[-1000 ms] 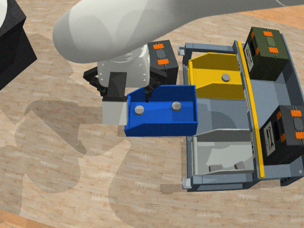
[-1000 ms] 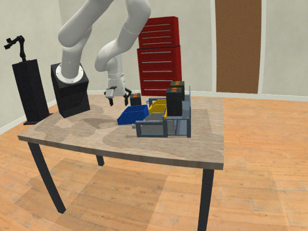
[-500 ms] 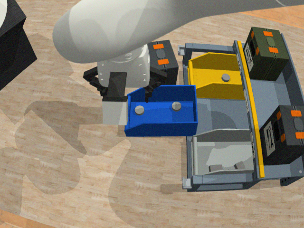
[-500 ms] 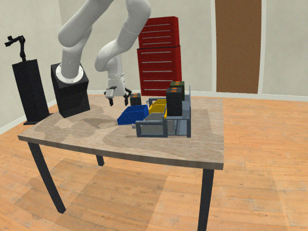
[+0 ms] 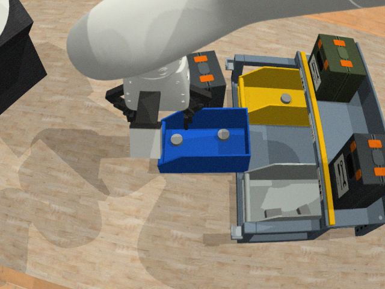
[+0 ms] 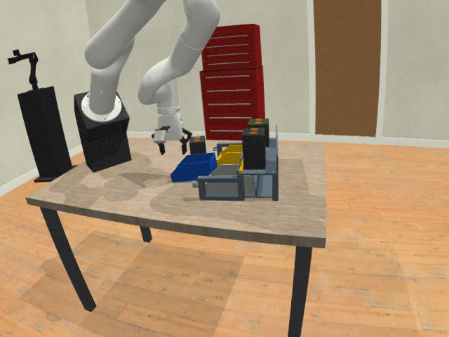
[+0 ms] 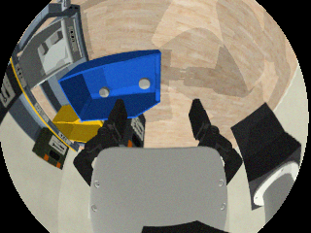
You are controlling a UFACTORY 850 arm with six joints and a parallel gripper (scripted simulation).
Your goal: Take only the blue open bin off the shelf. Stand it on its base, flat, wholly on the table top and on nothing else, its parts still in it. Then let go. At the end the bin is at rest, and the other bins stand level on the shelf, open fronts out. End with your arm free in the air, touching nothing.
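Blue open bin (image 5: 202, 164) (image 6: 191, 170) (image 7: 123, 80), centre frame from the top, rear overlapping shelf (image 5: 239, 198) (image 6: 221, 178) (image 7: 84, 41), seemingly propped | gripper (image 5: 158, 123) (image 6: 173, 152) (image 7: 157, 106) released, above | step: removal unfinished | next: grasp, draw clear, set flat

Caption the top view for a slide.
Open gripper above the blue bin, two round parts inside; yellow and grey bins on the shelf.
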